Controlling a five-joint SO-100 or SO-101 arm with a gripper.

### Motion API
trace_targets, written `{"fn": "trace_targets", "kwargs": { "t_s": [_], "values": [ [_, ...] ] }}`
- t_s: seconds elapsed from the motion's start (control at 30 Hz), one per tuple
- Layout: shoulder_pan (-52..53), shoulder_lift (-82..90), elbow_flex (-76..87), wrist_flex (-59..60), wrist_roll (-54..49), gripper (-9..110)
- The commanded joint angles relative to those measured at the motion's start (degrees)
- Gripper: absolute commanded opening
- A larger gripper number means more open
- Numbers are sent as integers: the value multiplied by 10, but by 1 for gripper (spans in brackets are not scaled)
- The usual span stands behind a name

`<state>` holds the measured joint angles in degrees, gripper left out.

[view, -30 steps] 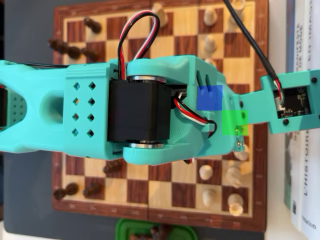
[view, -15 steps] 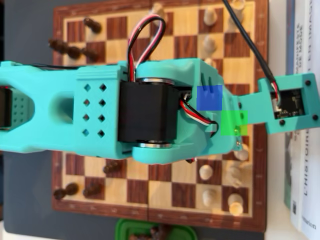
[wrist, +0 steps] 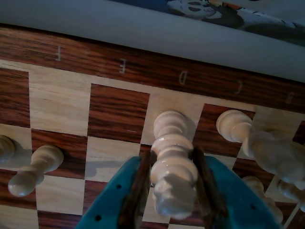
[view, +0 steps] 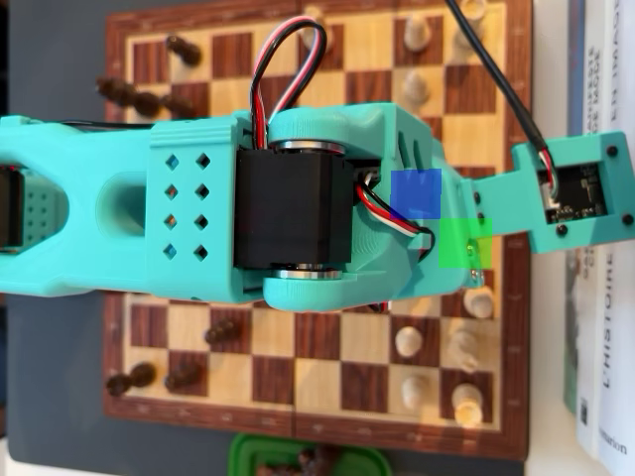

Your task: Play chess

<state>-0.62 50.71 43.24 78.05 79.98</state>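
In the wrist view my gripper point(wrist: 171, 183) is shut on a tall white chess piece point(wrist: 170, 157). Its teal fingers point(wrist: 112, 200) with brown pads press on both sides of the piece's upper body. The piece's base sits over a light square below the letter D on the chessboard point(wrist: 119, 67) rim; I cannot tell whether it touches the square. In the overhead view the teal arm point(view: 198, 208) lies across the middle of the chessboard point(view: 298, 428) and hides the gripper and the held piece.
White pieces stand close by: a pawn point(wrist: 34, 168) to the left, others point(wrist: 233, 126) to the right. From above, dark pieces point(view: 139, 97) sit on the left side, white ones point(view: 409, 342) on the right. Books point(view: 600, 327) flank the right edge. A green container point(view: 308, 456) lies below.
In the overhead view the arm has shifted a little toward the top of the picture, uncovering more of the white piece at the board's right edge below it.
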Motion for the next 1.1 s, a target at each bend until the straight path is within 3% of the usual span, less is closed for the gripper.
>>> {"fn": "trace_targets", "kwargs": {
  "t_s": [0.0,1.07],
  "values": [
    [0,10,-17,-6,-3,14],
    [10,42,-25,-4,-3,17]
  ]
}}
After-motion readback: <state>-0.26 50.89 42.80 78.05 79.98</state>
